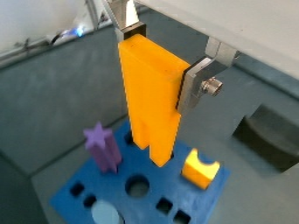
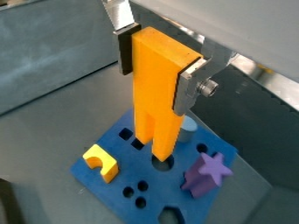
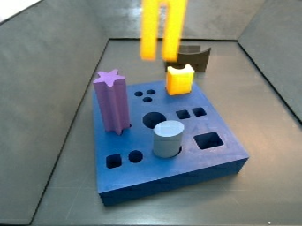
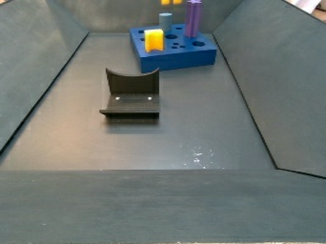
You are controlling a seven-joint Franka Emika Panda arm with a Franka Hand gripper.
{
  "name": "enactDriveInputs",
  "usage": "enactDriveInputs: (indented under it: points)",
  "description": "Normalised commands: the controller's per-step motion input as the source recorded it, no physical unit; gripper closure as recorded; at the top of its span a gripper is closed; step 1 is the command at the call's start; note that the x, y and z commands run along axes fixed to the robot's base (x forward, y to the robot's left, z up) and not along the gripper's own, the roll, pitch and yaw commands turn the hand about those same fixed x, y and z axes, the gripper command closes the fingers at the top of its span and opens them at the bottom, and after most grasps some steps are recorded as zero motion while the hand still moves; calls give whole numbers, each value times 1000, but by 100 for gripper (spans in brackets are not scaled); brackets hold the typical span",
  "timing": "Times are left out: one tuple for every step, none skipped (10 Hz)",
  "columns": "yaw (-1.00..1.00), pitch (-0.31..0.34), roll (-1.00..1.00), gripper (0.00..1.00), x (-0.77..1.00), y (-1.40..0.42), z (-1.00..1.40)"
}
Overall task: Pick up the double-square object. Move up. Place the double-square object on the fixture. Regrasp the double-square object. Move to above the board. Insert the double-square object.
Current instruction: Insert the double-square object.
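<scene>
Fingers (image 1: 198,80) of the gripper (image 1: 163,59) were clamped on the double-square object (image 1: 149,101), pressing its two flat sides near the upper end, in both wrist views. The bar hung upright above the board (image 2: 122,188), its lower end well above the top face; it had not entered the hole. In a side view the bar (image 3: 162,28) showed blurred above the far part of the slab.

It looked rigid and light, probably hard plastic with smooth faces, so a grip on the broad flat sides near the top seemed right; the smoothness might let it slip or tilt if the end caught on the hole's edge.

Around the hole stood obstacles. The purple star peg (image 1: 101,145) rose near the bar on one side, and the short yellow peg (image 1: 201,169) with a notched top sat close on the other. A grey cylinder (image 3: 170,139) stood in the board's nearer part, well clear. The fixture (image 4: 130,93) rested on the floor, well apart from the board, and blocked nothing.
</scene>
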Motion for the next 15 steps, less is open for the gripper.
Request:
enactDriveInputs:
  points:
    - [469, 0, -237, 100, 754, 0, -723]
    - [434, 0, -220, 100, 786, 46, -614]
    - [400, 0, -156, 100, 829, 69, -543]
    - [377, 117, -20, 100, 806, 0, -334]
    - [37, 0, -87, 100, 31, 106, 11]
    - [54, 34, -57, 100, 154, 100, 0]
    - [-11, 134, -219, 100, 920, 29, -291]
    - [0, 131, -233, 100, 934, 20, -280]
    - [0, 156, -156, 100, 683, 6, -123]
    - [269, 163, -191, 100, 317, 360, 0]
    - [66, 49, -31, 100, 71, 49, 0]
    - [11, -74, 10, 100, -43, -83, -151]
    - [86, -257, 97, 100, -366, -349, -726]
    - [66, -176, 0, 100, -63, -143, -546]
    - [0, 0, 0, 100, 0, 0, -43]
